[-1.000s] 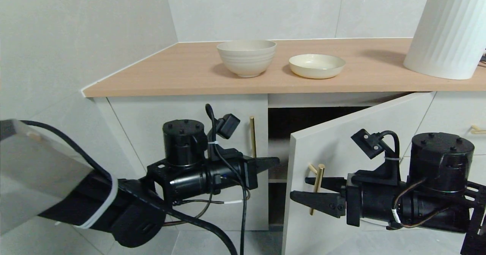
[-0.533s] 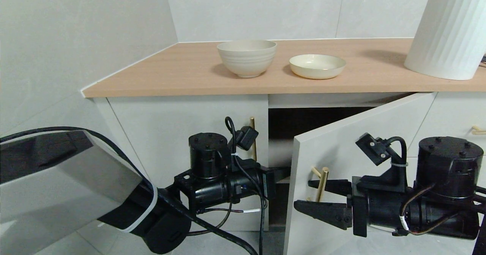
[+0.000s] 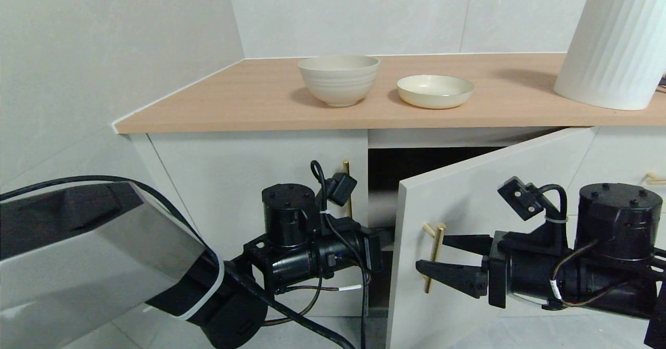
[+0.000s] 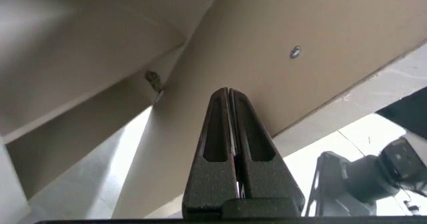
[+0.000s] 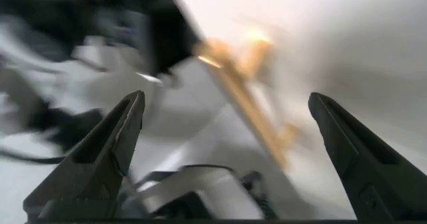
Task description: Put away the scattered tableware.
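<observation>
At the half-open cabinet door (image 3: 468,193), right gripper (image 3: 430,253) spread wide by the brass handle (image 3: 438,233), arm held level, left gripper (image 4: 229,92) pressed together behind the door edge, bowl (image 3: 338,78) and dish (image 3: 435,90) left on the countertop (image 3: 250,99).

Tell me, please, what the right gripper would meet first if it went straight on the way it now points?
Probably the gold handle of the half-open cabinet door, which stands just ahead of the open right gripper; the exact depth is unclear.

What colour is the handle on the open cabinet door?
The handle is brass-gold; it shows best in the head view.
</observation>
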Controlling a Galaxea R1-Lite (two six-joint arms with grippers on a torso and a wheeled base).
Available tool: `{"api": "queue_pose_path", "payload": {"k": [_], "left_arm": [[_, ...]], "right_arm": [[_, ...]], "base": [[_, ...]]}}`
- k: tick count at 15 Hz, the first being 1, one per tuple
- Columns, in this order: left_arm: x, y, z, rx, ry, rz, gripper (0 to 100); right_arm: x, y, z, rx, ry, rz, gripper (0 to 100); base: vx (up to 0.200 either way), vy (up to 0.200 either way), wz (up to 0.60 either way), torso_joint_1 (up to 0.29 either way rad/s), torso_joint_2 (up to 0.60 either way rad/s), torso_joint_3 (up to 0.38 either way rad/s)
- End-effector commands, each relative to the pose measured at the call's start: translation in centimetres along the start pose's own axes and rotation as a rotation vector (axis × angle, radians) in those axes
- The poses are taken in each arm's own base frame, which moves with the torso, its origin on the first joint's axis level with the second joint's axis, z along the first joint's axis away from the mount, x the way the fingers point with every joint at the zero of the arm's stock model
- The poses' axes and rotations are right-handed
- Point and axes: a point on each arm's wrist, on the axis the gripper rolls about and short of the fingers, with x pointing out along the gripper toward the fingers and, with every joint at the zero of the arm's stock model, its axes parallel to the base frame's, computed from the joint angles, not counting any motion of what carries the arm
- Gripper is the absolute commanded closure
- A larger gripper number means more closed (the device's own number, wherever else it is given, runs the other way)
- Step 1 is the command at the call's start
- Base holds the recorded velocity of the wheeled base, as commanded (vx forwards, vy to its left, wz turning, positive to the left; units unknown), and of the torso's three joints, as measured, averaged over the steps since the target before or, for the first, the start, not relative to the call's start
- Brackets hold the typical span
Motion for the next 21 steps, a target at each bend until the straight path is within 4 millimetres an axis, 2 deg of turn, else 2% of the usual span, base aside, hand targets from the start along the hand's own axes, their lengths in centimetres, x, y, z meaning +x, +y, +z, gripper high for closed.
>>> {"api": "queue_pose_path", "payload": {"k": [1,2,6,9,13,19,21], "left_arm": [[-0.1,-0.2,0.1,0.003,-0.003,-0.009,100],[-0.1,-0.2,0.1,0.003,-0.003,-0.009,100],[-0.4,-0.5,0.2,0.012,-0.015,-0.016,100],[-0.5,-0.4,0.1,0.010,-0.015,-0.016,100],[-0.1,-0.1,-0.1,0.008,-0.006,-0.015,100],[1.4,0.1,1.0,0.005,0.000,-0.014,100],[2.7,0.5,0.9,0.004,0.002,-0.018,100]], "right_arm": [[0.0,-0.5,-0.3,0.007,0.012,-0.037,0],[-0.5,-0.2,-0.1,0.007,0.013,-0.042,0],[-6.5,3.0,2.5,0.019,0.038,-0.074,0],[-8.9,4.5,2.4,0.025,0.050,-0.076,0],[-9.6,4.8,1.9,0.022,0.048,-0.070,0],[-9.6,5.0,1.3,0.023,0.065,-0.058,0],[-9.7,5.1,1.2,0.022,0.066,-0.056,0]], "base": [[0.000,0.000,0.00,0.000,0.00,0.000],[0.000,0.000,0.00,0.000,0.00,0.000],[0.000,0.000,0.00,0.000,0.00,0.000],[0.000,0.000,0.00,0.000,0.00,0.000],[0.000,0.000,0.00,0.000,0.00,0.000],[-0.200,0.000,0.00,0.001,0.00,0.002],[0.000,0.000,0.00,0.000,0.00,0.000]]}}
